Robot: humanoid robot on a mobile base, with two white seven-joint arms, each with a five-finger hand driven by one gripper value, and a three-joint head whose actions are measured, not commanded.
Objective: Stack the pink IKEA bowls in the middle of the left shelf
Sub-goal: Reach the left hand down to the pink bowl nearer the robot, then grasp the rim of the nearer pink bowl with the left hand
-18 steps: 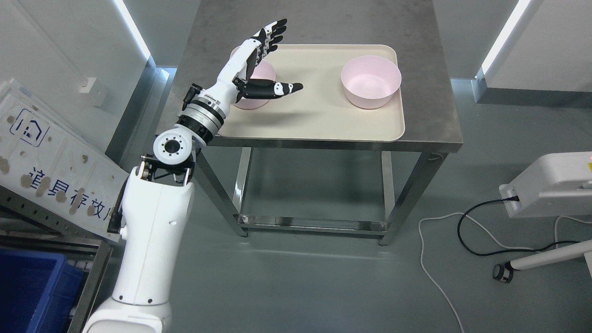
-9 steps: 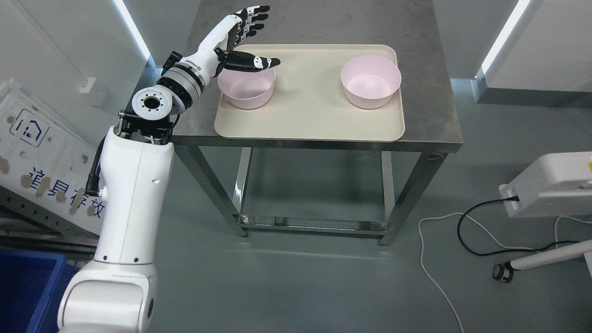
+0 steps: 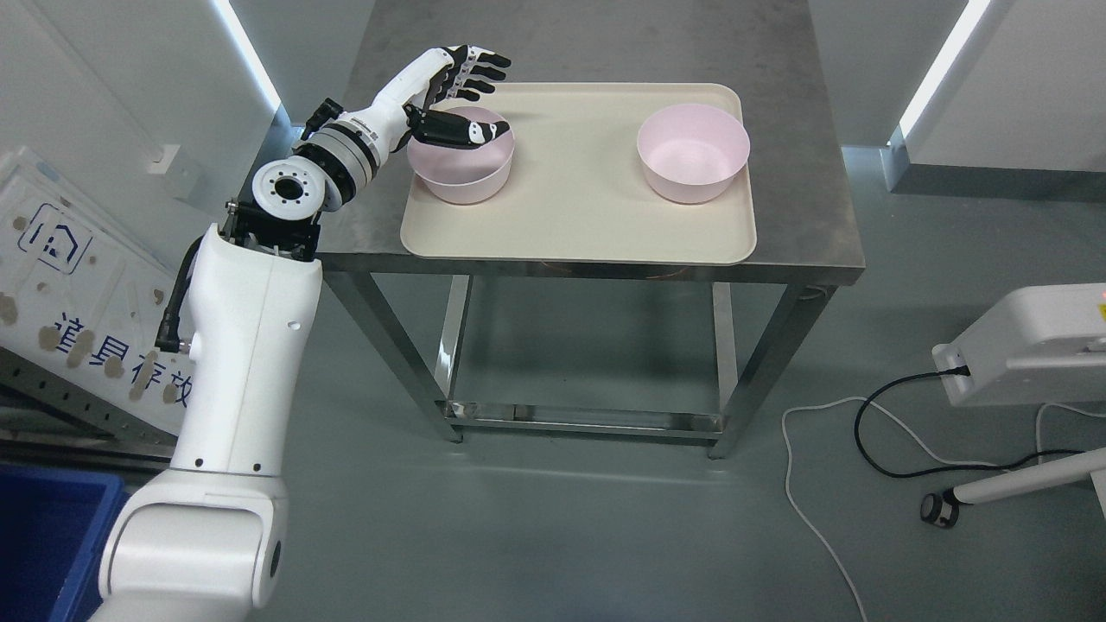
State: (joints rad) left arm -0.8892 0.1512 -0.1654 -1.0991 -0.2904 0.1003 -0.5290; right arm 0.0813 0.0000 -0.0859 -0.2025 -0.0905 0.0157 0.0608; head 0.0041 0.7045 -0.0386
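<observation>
Left hand point(image 3: 454, 99) has dropped from above onto the near pink plastic bowl point(image 3: 461, 166) at the beige tray's point(image 3: 579, 216) left end: thumb over the rim, fingers part-curled behind it, not clamped yet. Grasp is starting. Second pink bowl point(image 3: 693, 153) untouched, far right.

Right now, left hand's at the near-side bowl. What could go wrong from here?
1. The left hand is spread over the left pink bowl, thumb across the rim, not yet closed; a shallow pinch on the thin rim could slip or tip the bowl.
2. That bowl sits near the left edge of the beige tray; a sideways nudge could push it toward the table edge.
3. The right pink bowl is far across the tray, so stacking needs a carry.
</observation>
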